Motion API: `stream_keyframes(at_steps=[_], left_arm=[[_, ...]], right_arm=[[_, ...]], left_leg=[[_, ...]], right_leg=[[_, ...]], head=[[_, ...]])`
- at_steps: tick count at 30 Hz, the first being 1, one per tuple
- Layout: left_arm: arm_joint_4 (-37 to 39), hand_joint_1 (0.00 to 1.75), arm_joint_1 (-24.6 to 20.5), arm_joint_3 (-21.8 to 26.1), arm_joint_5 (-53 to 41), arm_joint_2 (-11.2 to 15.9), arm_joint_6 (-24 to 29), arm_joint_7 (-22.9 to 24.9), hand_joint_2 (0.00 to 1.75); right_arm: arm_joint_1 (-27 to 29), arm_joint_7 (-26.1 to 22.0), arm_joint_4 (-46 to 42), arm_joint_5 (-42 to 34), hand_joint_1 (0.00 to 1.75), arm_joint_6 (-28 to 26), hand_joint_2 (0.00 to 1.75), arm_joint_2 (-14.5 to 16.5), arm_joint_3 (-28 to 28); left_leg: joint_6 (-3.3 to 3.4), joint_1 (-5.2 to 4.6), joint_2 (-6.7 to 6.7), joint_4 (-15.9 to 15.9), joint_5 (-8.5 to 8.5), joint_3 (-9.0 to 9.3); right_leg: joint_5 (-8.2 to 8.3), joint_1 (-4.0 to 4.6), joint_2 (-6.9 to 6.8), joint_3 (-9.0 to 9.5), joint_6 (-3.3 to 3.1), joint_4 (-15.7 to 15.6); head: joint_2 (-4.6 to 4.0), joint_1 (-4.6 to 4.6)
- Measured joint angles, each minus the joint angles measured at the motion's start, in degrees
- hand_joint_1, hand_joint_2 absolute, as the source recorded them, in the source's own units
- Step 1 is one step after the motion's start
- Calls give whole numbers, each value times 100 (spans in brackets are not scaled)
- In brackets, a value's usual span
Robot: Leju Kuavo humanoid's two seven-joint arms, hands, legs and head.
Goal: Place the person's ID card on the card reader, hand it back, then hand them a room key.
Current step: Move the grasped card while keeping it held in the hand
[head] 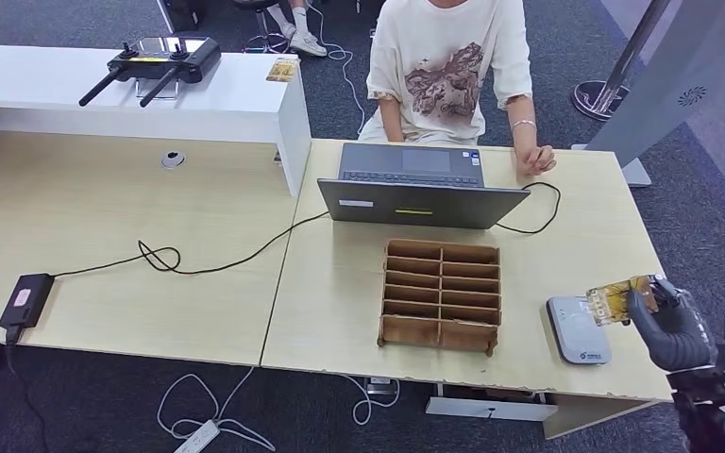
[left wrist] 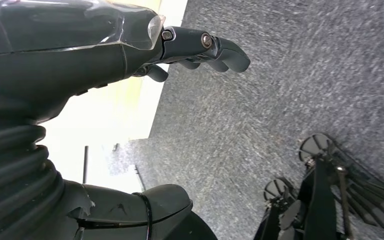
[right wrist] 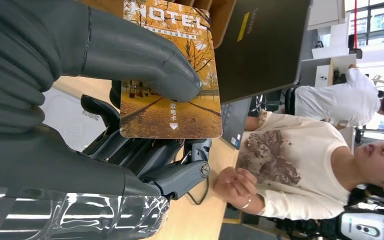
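My right hand holds a yellow-orange card at the table's right front, just above the grey card reader. In the right wrist view the card reads "HOTEL" with an autumn picture, pinched between the thick thumb and the darker fingers. A person in a cream printed shirt sits behind the laptop, one hand resting on the table's far edge. My left hand hangs over grey carpet, fingers apart, holding nothing.
An open grey laptop stands mid-table with a black cable looping to its right. A wooden slotted card rack sits in front of it. A white counter carries a controller and another small card.
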Motion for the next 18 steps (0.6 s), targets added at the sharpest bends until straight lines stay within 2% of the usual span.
stream_keyframes(at_steps=[2, 6, 18], left_arm=[[0, 0, -3, 0, -2, 0, -1, 0, 175], [0, 0, -2, 0, -9, 0, -14, 0, 0], [0, 0, -3, 0, 0, -2, -27, 0, 0]], right_arm=[[55, -39, 94, -14, 175, 2, 175, 1, -60], [137, -72, 253, 9, 175, -6, 175, 1, -159], [-109, -71, 897, 1153, 175, -880, 175, 11, -161]], left_leg=[[0, 0, 3, 0, 0, 2], [0, 0, 2, 0, 0, 2], [0, 0, 3, 0, 1, 0]], right_leg=[[0, 0, 2, 0, 0, 0], [0, 0, 2, 0, 0, 0], [0, -1, 2, 0, 0, 1]], head=[[0, 1], [0, 0], [0, 1]])
